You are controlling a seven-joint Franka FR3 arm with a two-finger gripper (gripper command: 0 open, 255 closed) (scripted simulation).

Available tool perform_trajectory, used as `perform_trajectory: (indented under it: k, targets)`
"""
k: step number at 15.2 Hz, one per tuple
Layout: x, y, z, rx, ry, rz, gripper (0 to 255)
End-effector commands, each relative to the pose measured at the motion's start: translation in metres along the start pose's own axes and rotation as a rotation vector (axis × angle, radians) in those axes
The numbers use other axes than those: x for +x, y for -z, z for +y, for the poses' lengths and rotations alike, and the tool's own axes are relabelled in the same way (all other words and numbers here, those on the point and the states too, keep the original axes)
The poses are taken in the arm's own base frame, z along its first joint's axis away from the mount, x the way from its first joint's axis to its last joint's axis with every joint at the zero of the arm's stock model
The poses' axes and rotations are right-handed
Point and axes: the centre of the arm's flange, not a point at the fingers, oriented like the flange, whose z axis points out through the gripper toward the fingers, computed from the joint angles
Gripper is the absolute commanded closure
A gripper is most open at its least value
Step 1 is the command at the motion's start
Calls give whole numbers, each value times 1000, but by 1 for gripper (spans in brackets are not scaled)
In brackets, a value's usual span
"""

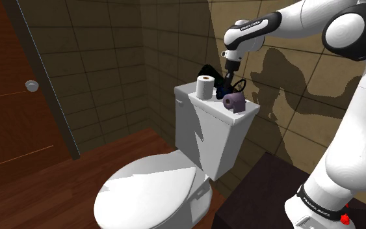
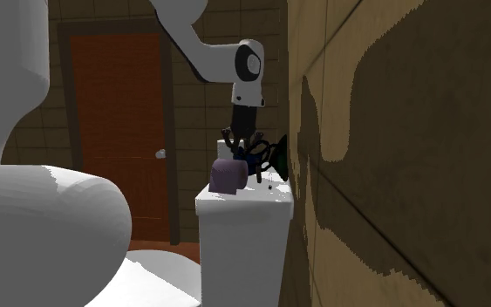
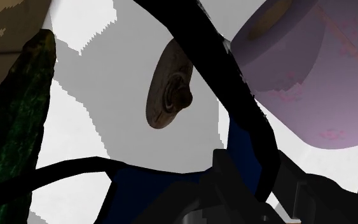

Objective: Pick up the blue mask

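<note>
Where tiled walls [image 1: 110, 58] meet, blue mask [image 3: 152, 184] on white toilet tank [image 1: 204, 130].

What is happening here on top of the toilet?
A white robot arm reaches down to the toilet tank lid. Its black pincer is right at the blue mask, which has black straps. The mask seems to rest on the lid, close to a white paper roll and a purple roll.

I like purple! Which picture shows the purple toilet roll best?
The wrist view: the purple roll looms close, pink pattern showing. The shoulder view shows it small on the tank lid; the second exterior view shows it dim.
</note>
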Motion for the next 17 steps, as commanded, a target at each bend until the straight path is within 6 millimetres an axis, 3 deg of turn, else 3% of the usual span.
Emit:
perform_trajectory:
  k: [1,15,17]
  targets:
    - [0,5,-1,0,0,-1,255]
    - [4,78,-7,0,0,-1,255]
    - [4,79,-8,0,0,-1,255]
